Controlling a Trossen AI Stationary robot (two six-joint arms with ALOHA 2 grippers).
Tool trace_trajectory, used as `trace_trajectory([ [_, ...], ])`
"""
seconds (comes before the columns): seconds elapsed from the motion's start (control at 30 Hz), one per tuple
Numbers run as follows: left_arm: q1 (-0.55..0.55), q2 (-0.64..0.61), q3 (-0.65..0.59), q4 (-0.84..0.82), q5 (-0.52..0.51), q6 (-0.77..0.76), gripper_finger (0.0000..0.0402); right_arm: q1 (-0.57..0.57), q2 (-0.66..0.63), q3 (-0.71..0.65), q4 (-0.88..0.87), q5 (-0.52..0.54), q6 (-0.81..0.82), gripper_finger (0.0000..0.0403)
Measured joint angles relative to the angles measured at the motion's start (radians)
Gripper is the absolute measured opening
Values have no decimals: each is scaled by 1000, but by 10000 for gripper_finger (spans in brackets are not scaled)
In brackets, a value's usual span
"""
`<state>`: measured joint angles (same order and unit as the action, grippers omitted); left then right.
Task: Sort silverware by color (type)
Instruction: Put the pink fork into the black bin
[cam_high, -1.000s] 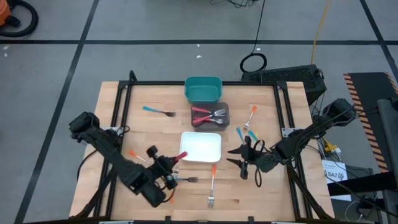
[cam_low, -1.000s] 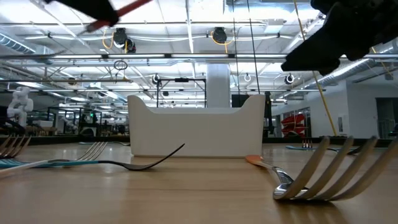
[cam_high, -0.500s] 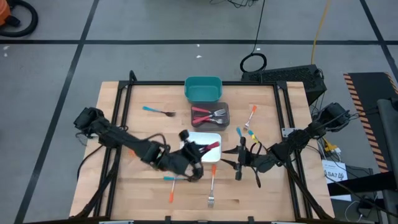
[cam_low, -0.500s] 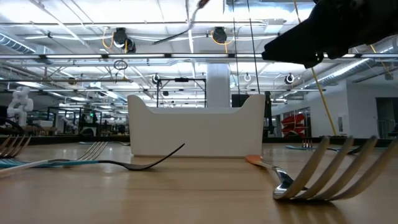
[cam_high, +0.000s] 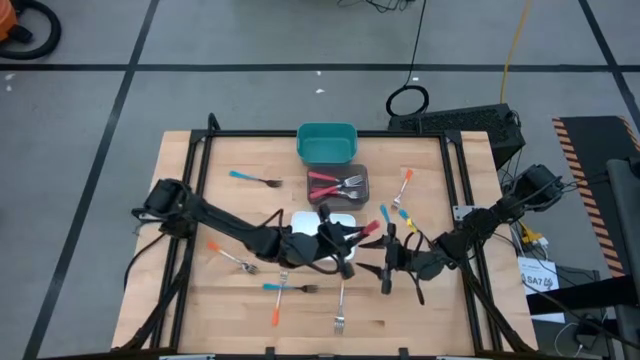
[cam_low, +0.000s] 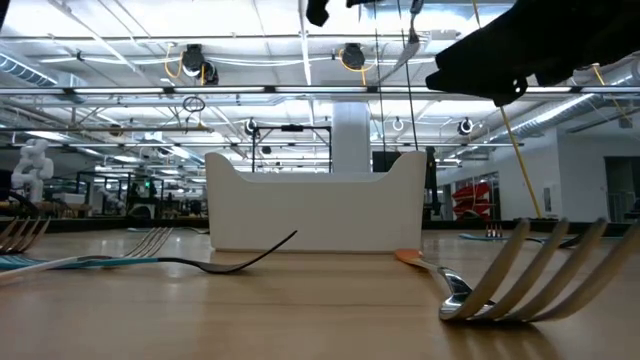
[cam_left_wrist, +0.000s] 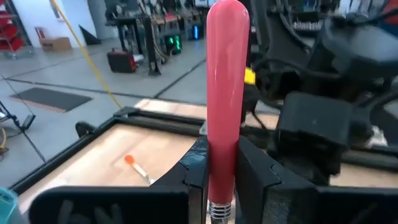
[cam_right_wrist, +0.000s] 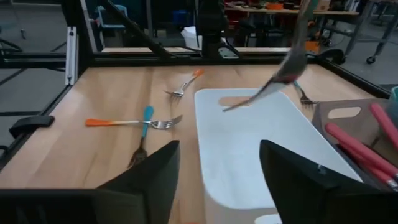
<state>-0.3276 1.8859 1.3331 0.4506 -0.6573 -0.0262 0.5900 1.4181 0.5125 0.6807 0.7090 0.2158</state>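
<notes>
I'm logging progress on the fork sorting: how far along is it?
Done: red-handled forks lie in the dark bin. In hand: the left tool grips a red fork over the white bin. Left: blue and orange forks, such as a blue one, on the table.

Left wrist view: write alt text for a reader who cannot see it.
The left hand grips a glossy pink plastic fork handle that stands upright between its dark fingers. Behind lie the light wooden table, an orange-handled fork and the other dark arm.
</notes>
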Motion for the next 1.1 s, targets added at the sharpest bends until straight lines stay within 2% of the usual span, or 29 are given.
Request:
trace_trajectory([
  [0.2, -5, 1, 0, 31, -16, -11, 48, 0, 0, 0, 3, 112, 63, 247],
  [0.83, -7, 100, 0, 190, -51, -38, 48, -30, 8, 0, 57, 101, 69, 242],
  [0.97, -8, 102, 0, 195, -51, -34, 48, -39, 8, 0, 55, 101, 73, 219],
  [1.1, -9, 101, 0, 198, -53, -19, 48, -39, 8, 0, 37, 101, 86, 159],
])
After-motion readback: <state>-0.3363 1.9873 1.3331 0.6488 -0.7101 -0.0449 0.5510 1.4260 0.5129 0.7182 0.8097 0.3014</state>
